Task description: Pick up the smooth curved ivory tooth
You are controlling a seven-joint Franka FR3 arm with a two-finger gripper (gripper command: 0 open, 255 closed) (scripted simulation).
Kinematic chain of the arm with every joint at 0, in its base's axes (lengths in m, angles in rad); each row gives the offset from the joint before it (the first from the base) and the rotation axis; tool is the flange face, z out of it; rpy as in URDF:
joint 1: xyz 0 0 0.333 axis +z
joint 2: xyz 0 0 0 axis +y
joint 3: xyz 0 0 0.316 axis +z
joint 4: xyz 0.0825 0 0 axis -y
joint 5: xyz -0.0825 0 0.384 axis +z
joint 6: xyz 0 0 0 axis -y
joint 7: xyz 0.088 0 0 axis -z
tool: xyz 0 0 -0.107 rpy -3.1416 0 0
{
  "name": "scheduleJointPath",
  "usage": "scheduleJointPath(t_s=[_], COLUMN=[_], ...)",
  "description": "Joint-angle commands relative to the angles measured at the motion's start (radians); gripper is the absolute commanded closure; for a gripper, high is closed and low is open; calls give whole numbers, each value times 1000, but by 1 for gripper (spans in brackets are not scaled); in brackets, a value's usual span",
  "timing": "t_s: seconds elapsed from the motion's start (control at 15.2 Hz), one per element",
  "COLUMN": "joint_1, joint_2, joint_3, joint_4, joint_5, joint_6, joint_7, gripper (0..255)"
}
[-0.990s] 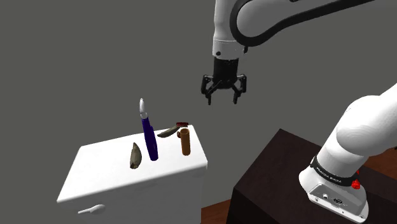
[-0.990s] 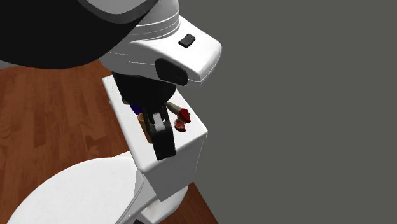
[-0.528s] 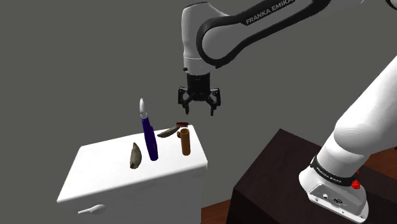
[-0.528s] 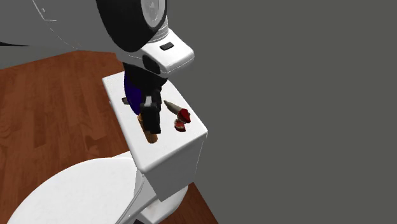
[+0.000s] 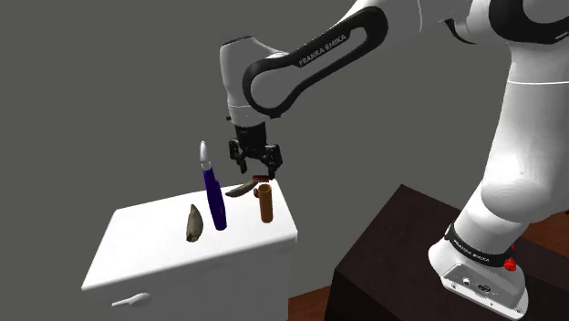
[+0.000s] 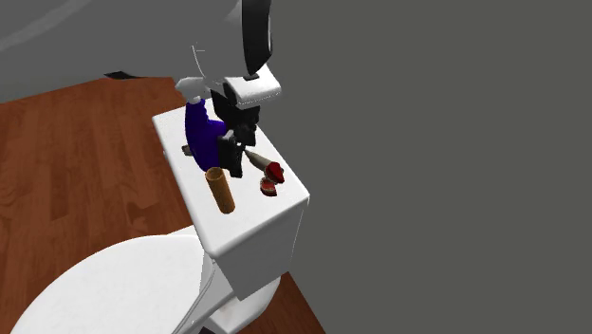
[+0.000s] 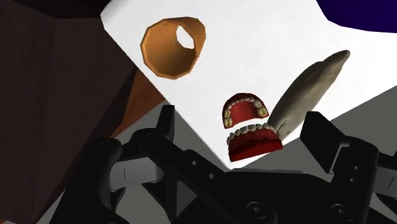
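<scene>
1. The all-black two-finger gripper [image 5: 257, 170] [image 6: 235, 157] [image 7: 242, 113] points down over the far right corner of the white toilet tank lid [image 5: 146, 239] [image 6: 286, 201] [image 7: 254, 57], as the shoulder view has it.
2. Jaws: apart and clasping nothing. In the wrist view the fingers [image 7: 162, 137] stand wide on either side of the items below.
3. Target: the smooth, curved, grey-ivory tooth [image 5: 242, 189] [image 6: 256, 157] [image 7: 308, 92] lies flat on the lid at that far right corner, under the gripper. In the wrist view its thick end sits just inside the right-hand finger. Its tapered tip points away towards the bottle. Contact with the finger: cannot tell.
4. A red denture with small teeth [image 5: 263, 177] [image 6: 272, 178] [image 7: 251, 127] lies just beside the tooth's thick end, between the fingers in the wrist view.
5. An orange-brown open tube [image 5: 265, 202] [image 6: 221, 191] [image 7: 173, 46] stands upright on the lid, nearer than the tooth.
6. A tall dark-blue bottle with a white tip [image 5: 212, 190] [image 6: 197, 133] stands upright to the shoulder view's left of the tooth.
7. A stubby grey-brown tooth-like piece [image 5: 193, 222] lies further left, well apart from the gripper.
8. The dark brown stand [image 5: 401, 255] sits at the shoulder view's lower right. In the second exterior view the white toilet seat cover [image 6: 104, 285] shows below the tank, over a reddish wooden floor [image 6: 76, 180].
</scene>
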State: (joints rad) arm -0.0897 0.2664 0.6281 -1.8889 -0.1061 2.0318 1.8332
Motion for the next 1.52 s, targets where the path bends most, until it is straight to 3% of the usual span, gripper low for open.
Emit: scheduleJointPath(t_s=[0.0,0.33,0.99,1.06,1.45], joint_1=[38,133,146,145,145], joint_2=[106,327,387,386,385], joint_3=[-28,-110,-132,-132,-131], joint_4=[90,329,313,310,310], joint_5=[-56,-124,-149,-148,-148], joint_6=[-11,-64,7,9,9], joint_7=[101,278,294,294,293], gripper=[0,0,0,255,255])
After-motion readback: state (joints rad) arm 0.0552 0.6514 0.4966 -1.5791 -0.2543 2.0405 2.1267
